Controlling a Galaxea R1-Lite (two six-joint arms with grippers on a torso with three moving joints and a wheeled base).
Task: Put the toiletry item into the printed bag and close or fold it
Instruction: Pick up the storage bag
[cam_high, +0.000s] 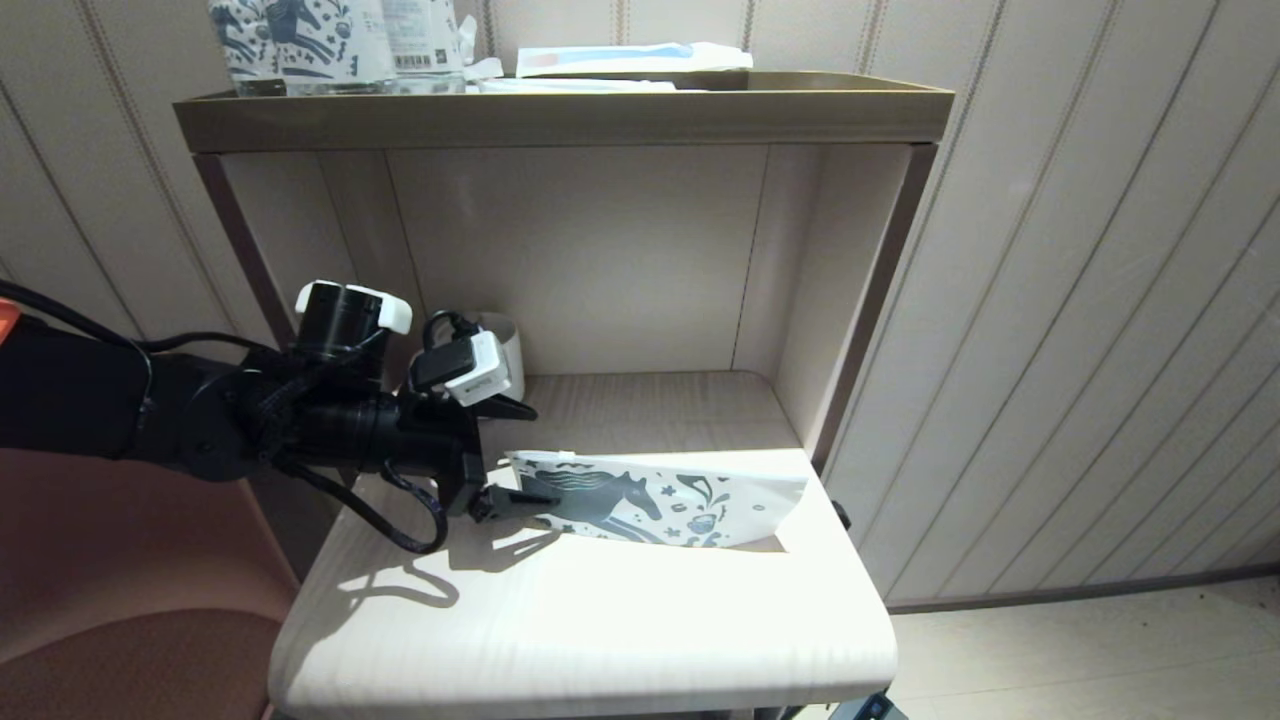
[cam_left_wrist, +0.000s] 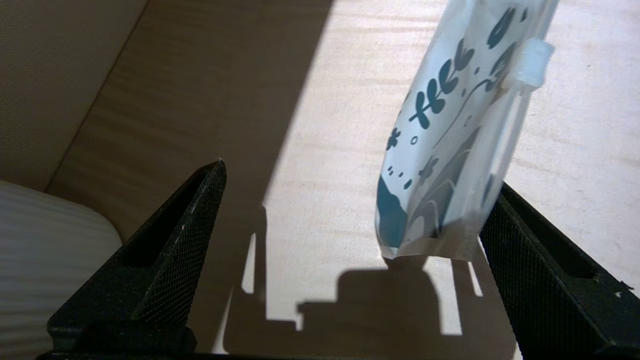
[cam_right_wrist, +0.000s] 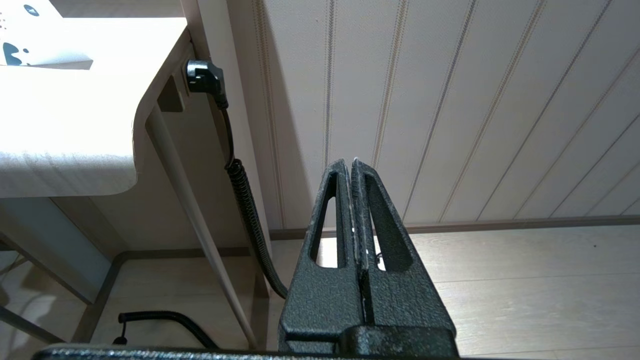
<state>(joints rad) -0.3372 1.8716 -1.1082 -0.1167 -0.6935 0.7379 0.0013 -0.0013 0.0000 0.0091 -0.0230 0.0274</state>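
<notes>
The printed bag (cam_high: 660, 500) stands tilted on its long edge on the sunlit table top (cam_high: 600, 620), horse print facing me and white slider tab (cam_high: 566, 457) at its upper left. My left gripper (cam_high: 540, 455) is open around the bag's left end. In the left wrist view the bag (cam_left_wrist: 450, 150) leans with its corner against one finger (cam_left_wrist: 525, 250), while the other finger (cam_left_wrist: 190, 225) stands far off it. The left gripper (cam_left_wrist: 360, 175) holds nothing. The toiletry item is in view on the table top. My right gripper (cam_right_wrist: 354, 162) is shut and empty, parked low beside the table.
A ribbed white mug (cam_high: 508, 352) stands at the back left of the niche, right behind my left wrist. Upright horse-printed packs (cam_high: 300, 40) and flat white packets (cam_high: 630, 58) sit on the top shelf. A black coiled cable (cam_right_wrist: 245, 195) hangs by the table's right leg.
</notes>
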